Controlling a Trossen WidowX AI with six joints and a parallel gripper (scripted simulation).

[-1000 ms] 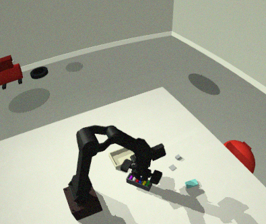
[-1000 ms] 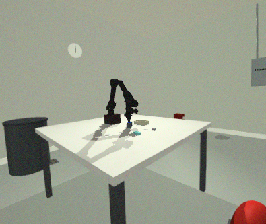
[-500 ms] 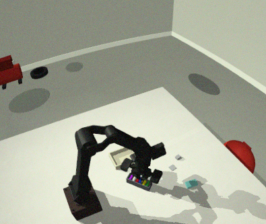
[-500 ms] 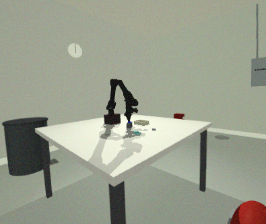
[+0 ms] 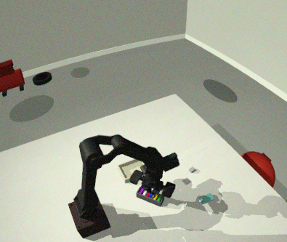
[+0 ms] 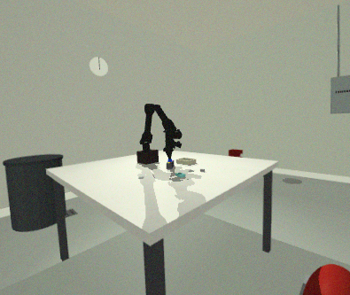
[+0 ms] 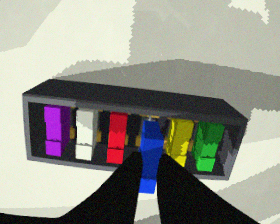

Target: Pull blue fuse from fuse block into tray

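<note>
Hand [image 7: 148, 178] clamps blue fuse [image 7: 150, 143] above fuse block [image 7: 131, 100]; no readable markings.

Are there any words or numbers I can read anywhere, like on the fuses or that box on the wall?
No text can be read anywhere.
Grey panel on the wall: a row of dark marks, too small and blurred to read.
Round white disc on the wall: one dark line, no numbers visible.
Fuse block and blue fuse, held in the gripper: plain colours, no lettering.

Dark bin [image 6: 33, 191], wall clock [image 6: 98, 65], grey panel [image 6: 346, 93], black tyre [image 5: 41, 78]
</note>
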